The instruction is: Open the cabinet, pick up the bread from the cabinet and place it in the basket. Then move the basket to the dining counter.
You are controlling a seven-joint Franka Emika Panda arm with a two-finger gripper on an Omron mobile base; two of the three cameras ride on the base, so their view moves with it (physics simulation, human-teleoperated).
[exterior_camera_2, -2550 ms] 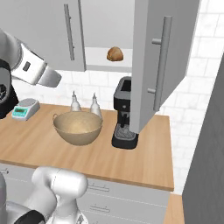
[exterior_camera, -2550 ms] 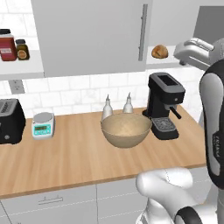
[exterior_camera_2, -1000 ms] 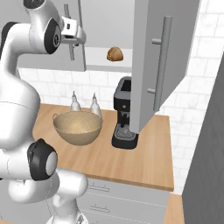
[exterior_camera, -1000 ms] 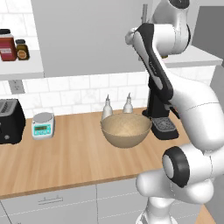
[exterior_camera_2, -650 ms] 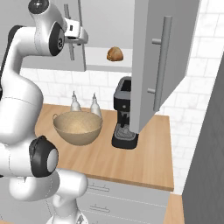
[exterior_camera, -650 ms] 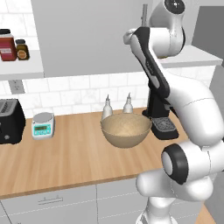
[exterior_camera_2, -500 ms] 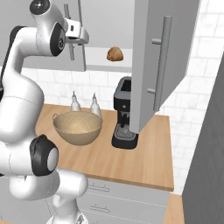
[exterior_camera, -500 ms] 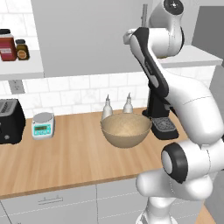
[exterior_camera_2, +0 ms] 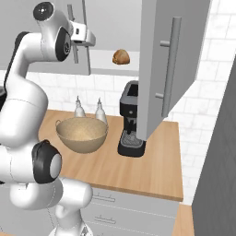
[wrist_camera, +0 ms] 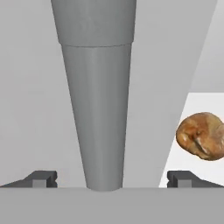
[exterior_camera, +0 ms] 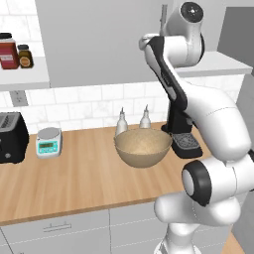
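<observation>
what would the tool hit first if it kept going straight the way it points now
Most likely the handle of the left door: in the hand view the silver bar rises dead centre between the open tool's tips, very close. The bread sits off to one side on the shelf behind, out of that line.

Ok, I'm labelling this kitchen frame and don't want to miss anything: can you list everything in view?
Cabinet: one, light grey, on the wall, right door open.
Bread: one, golden-brown, on the cabinet shelf.
Basket: one, tan, on the worktop.
Coffee machine: one, black, right of the basket.
Shakers: two, white, behind the basket.
Scale: one, pale, left on the worktop.
Toaster: one, black, far left.
Jars: two, red and amber, on the left shelf.
Worktop: one, wood.
Fingers: two, dark, spread either side of the door handle.
</observation>
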